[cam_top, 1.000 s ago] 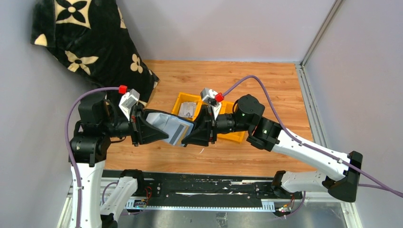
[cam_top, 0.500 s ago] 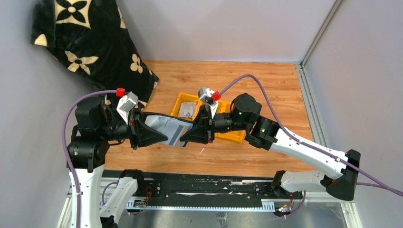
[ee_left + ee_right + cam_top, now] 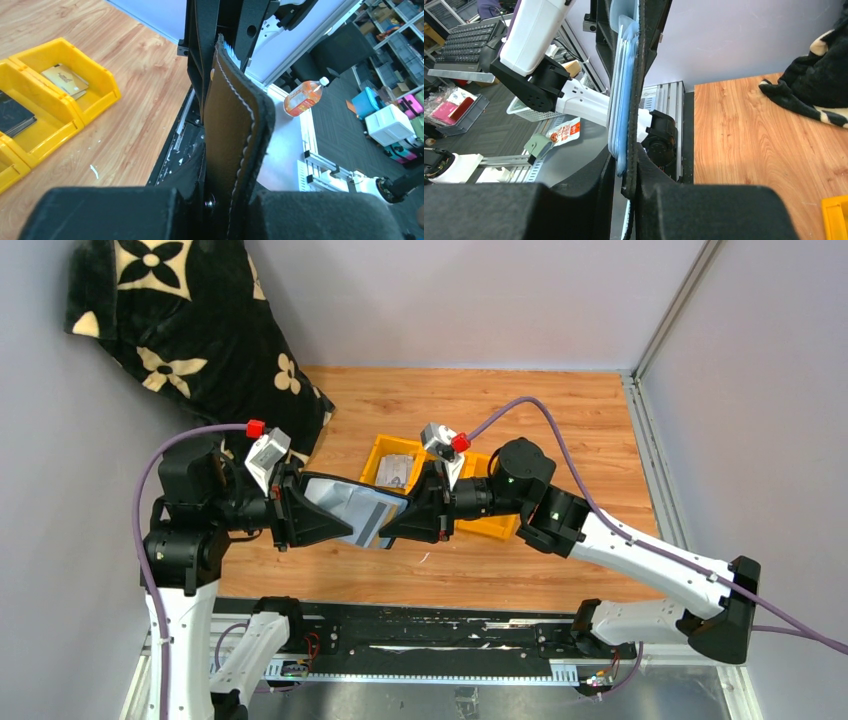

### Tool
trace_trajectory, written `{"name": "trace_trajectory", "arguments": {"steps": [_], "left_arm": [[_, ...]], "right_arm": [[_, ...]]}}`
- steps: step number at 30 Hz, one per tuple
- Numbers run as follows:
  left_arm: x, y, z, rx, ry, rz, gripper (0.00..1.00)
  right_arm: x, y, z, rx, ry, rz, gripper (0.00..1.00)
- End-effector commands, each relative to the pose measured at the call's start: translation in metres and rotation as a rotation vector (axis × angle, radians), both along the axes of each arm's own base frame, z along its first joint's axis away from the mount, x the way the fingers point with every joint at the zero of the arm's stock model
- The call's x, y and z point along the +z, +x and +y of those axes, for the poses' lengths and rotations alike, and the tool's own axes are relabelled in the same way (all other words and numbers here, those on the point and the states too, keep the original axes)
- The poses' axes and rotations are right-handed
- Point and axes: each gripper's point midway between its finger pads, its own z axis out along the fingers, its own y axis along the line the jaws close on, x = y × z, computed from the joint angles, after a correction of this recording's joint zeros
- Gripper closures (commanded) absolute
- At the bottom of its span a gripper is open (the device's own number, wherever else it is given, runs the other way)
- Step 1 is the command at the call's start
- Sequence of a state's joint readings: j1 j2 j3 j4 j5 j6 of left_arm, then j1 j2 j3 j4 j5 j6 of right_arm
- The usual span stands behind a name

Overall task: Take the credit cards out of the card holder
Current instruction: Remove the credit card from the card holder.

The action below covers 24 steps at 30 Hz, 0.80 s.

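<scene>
Black leather with white stitching outside, pale grey-blue layered pockets inside; the card holder [image 3: 352,506] is held in the air, just on the near side of the yellow tray [image 3: 498,529]; the left gripper [image 3: 340,525] pinches its black cover, jaws narrow; the right gripper [image 3: 393,531] clamps its opposite edge.
</scene>
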<state>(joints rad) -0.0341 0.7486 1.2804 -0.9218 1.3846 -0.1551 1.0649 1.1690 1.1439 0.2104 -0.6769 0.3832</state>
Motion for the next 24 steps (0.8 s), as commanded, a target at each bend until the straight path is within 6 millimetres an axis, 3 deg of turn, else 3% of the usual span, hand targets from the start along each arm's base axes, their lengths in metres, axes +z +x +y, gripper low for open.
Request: {"name": "trace_trajectory", "arguments": {"steps": [1,4,10,14,20,21,22,24], "left_arm": [[0.020,-0.019,-0.001,-0.066,-0.037,0.030,1.00],[0.025,-0.023,-0.001,-0.067,-0.040,0.028,1.00],[0.033,-0.030,-0.001,-0.076,-0.044,0.015,1.00],[0.020,-0.021,-0.001,-0.028,-0.027,0.015,0.99],[0.005,-0.005,0.000,0.023,-0.002,0.014,0.98],[0.005,-0.004,0.000,0.028,0.000,0.010,0.91],[0.005,-0.002,0.001,0.040,0.005,0.002,0.71],[0.001,0.011,0.004,0.118,0.037,-0.034,0.16]], "right_arm": [[0.010,-0.010,-0.004,0.037,0.061,-0.027,0.80],[0.017,-0.013,-0.005,0.050,0.100,-0.039,0.73],[0.024,-0.008,0.000,0.031,0.121,-0.027,0.74],[0.031,0.000,0.009,0.008,0.112,0.020,0.70],[0.032,-0.008,0.012,0.044,0.115,0.038,0.66],[0.032,-0.008,0.012,0.042,0.116,0.038,0.69],[0.032,-0.007,0.012,0.035,0.113,0.039,0.74],[0.031,0.003,0.013,-0.027,0.083,0.048,0.84]]}}
